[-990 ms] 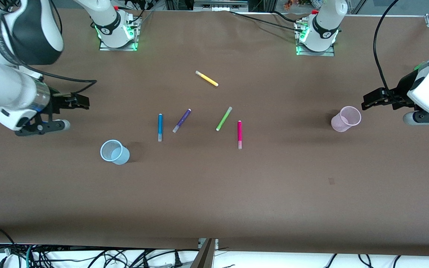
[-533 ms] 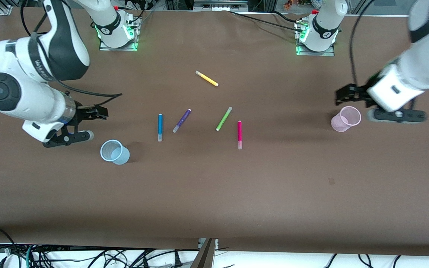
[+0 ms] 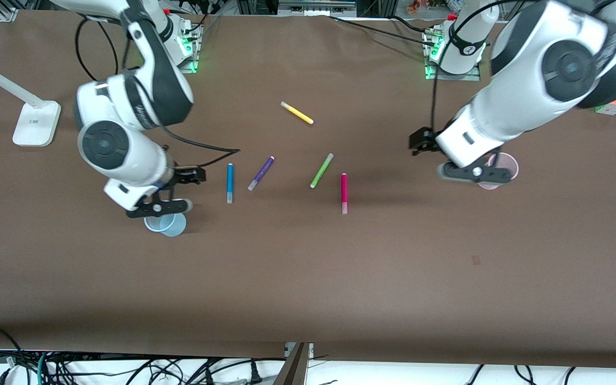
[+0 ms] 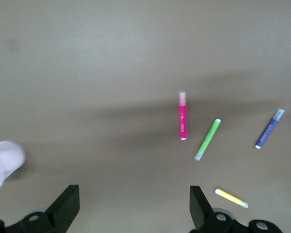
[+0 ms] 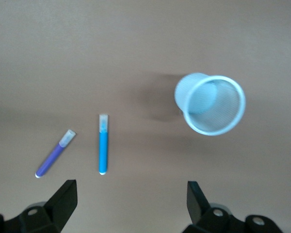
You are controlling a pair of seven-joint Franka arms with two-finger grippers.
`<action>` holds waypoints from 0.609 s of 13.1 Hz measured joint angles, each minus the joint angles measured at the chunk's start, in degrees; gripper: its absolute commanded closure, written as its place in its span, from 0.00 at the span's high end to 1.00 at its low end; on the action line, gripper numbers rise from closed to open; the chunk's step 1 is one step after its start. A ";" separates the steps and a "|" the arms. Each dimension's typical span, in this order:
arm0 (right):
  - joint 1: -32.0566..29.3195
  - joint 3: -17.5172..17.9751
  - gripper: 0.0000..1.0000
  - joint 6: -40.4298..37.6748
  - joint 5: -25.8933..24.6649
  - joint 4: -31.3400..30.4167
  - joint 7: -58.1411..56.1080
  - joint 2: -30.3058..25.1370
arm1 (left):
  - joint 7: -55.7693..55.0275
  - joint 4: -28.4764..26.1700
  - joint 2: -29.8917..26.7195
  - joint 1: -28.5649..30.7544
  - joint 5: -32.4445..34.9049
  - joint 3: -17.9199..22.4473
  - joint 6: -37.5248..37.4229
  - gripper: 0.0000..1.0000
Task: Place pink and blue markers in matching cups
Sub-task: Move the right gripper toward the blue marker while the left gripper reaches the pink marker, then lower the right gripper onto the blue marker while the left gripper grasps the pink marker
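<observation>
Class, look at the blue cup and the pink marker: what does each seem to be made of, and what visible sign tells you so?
Blue cup: probably thin translucent plastic, since the table's brown shows faintly through its pale wall and the rim is rolled. Pink marker: likely opaque, smooth plastic, with an even magenta barrel and a paler pink end.

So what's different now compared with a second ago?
Both arms swung in from the table's ends toward the markers. The right gripper now hangs over the blue cup, the left gripper beside the pink cup. Both are open and empty. Markers and cups haven't moved.
</observation>
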 measured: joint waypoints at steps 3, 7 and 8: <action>0.56 0.00 1.00 3.84 0.44 -0.87 0.26 2.90 | -4.99 -0.06 3.51 -4.18 0.00 -0.01 2.09 1.00; 1.48 0.01 1.00 11.61 0.51 -4.84 0.27 5.25 | -7.27 -0.88 10.53 -5.90 0.00 0.07 8.98 1.00; 1.85 0.02 1.00 13.07 0.52 -5.39 0.63 6.01 | -7.79 -1.06 13.02 -6.44 0.01 0.10 11.61 1.00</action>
